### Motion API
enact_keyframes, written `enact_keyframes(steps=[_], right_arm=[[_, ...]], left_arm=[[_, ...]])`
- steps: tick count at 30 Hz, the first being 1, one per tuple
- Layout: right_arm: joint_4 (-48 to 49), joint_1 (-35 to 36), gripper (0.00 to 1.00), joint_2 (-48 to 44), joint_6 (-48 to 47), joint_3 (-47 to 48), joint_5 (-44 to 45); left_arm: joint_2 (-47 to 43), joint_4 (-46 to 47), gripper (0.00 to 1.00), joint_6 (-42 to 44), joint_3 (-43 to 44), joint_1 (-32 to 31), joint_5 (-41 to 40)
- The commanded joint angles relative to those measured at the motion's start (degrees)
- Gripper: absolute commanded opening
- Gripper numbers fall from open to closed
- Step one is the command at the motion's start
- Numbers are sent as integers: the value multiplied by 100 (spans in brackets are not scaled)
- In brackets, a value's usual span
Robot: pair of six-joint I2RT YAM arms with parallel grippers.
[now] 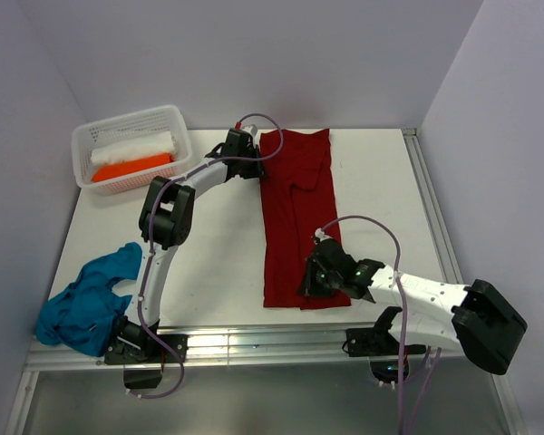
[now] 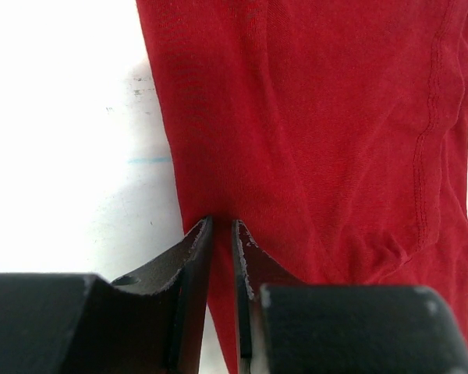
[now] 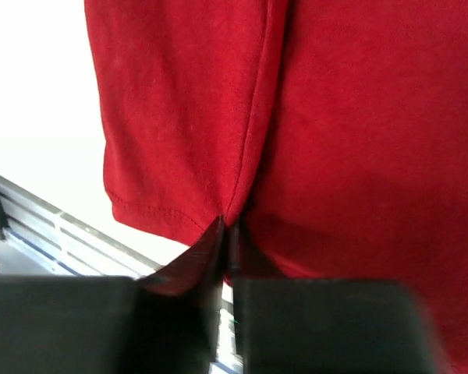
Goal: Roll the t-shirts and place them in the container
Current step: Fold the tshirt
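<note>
table (image 1: pixel 218 263): white, with the work laid on it.

dark red t-shirt (image 1: pixel 295 208): spread flat at the table's middle as a long narrow strip running from near edge to far edge, sides folded inward. no roll is formed yet.

teal-blue t-shirt (image 1: pixel 86 304): heaped at the near left corner, untouched.

white perforated basket (image 1: pixel 131 118): at the far left corner, with a white roll (image 1: pixel 134 148) and an orange roll (image 1: pixel 131 168) lying in it.

right gripper (image 3: pixel 228 226): pressed together on the red shirt's near hem, the cloth puckered at its tips.

left gripper (image 2: pixel 222 227): drawn nearly together at the shirt's far left edge, which lies flat beneath the jaws.

step in hand, as judged: the strip is secured at the near end and the roll is about to be started from the near hem.

next move, as judged: the near hem is to be turned over toward the far end, kept tight and square to the strip's sides.
</note>
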Motion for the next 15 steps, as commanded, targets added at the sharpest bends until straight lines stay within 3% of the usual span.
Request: enact_keyframes(steps=[1,4,8,15], right_arm=[[-36,155,0,-148,252,44,20],[-282,190,0,-394,462,-17,-94],[-405,182,7,-544,595,-114,-587],[-994,199,14,-360,463,-35,-376]], left_arm=[[53,-62,22,221,101,67,-272],[35,-27,22,230,66,67,-281],[26,-18,22,247,48,67,-299],[26,-27,22,256,57,67,-316]])
